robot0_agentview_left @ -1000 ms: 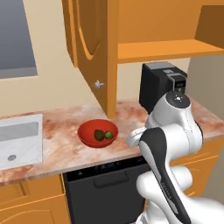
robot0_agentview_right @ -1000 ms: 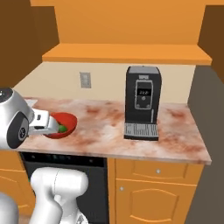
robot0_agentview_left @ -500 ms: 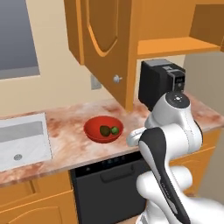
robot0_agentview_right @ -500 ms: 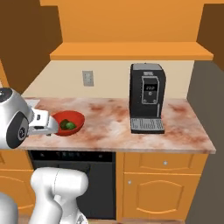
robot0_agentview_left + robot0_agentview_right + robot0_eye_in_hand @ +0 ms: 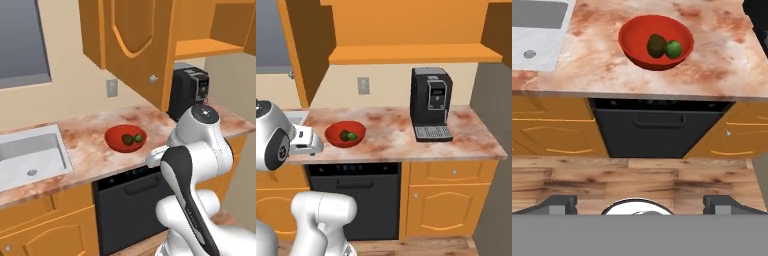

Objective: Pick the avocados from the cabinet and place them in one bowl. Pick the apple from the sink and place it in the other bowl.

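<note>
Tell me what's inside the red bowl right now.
The red bowl on the counter holds both avocados: the olive-brown one and the greener one, side by side and touching. Whatever lies under them is covered.

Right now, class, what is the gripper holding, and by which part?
Nothing: the gripper is open and empty, and both avocados lie in the red bowl.

Your white Franka arm with dark joints (image 5: pixel 192 165) folded high over base, elbow up, forearm reaching toward scene's left. Your two-finger gripper with small dark tips (image 5: pixel 639 202) points steeply down, pulled back to near side; jaws spread full wide, nothing between them.
</note>
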Robot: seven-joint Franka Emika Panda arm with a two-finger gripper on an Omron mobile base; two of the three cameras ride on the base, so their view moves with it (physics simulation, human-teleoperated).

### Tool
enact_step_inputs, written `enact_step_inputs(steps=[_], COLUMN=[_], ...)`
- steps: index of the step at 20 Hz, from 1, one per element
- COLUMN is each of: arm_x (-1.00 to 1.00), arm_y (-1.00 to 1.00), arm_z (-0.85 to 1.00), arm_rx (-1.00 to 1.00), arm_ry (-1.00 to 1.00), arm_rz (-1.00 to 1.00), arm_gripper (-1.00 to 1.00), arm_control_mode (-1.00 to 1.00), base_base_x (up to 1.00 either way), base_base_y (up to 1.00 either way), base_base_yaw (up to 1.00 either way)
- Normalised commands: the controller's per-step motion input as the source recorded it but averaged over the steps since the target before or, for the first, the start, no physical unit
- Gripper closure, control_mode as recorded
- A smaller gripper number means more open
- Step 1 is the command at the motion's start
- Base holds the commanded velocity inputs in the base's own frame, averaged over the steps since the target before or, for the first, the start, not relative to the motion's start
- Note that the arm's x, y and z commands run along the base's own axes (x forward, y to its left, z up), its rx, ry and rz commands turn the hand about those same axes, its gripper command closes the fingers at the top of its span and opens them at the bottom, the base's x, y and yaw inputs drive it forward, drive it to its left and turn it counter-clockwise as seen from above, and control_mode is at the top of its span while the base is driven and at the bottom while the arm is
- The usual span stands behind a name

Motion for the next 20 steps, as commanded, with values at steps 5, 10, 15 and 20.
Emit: enact_step_inputs(steps=[5, 10, 15, 20], arm_x=[0.00, 0.00, 0.00, 0.00], arm_y=[0.00, 0.00, 0.00, 0.00], arm_z=[0.00, 0.00, 0.00, 0.00], arm_rx=[0.00, 0.00, 0.00, 0.00], arm_ry=[0.00, 0.00, 0.00, 0.00], arm_rz=[0.00, 0.00, 0.00, 0.00], arm_gripper=[-1.00, -1.00, -1.00, -1.00], arm_control_mode=[1.00, 1.00, 1.00, 1.00], base_base_x=[-0.20, -0.18, -0.13, -0.07], base_base_y=[0.89, 1.00, 1.00, 1.00], base_base_yaw=[-0.13, -0.07, -0.08, -0.08])
